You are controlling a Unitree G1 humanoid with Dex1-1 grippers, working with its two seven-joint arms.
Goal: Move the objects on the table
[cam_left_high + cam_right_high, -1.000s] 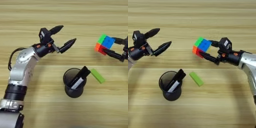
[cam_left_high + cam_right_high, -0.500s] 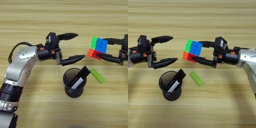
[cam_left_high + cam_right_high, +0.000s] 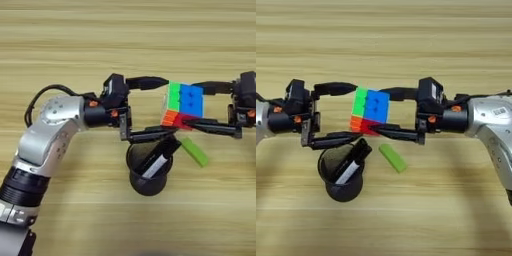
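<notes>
the right gripper (image 3: 387,113) is clamping the puzzle cube (image 3: 370,111) in the air above the mesh cup (image 3: 342,173) while the left gripper (image 3: 165,106) is spreading wide around it, so a mistimed release is risking a drop into the cup.

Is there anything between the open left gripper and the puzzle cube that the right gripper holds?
Nothing visible. The left gripper is open beside the puzzle cube, which the right gripper holds above the table; the black mesh cup stands lower, nearer the camera.
</notes>
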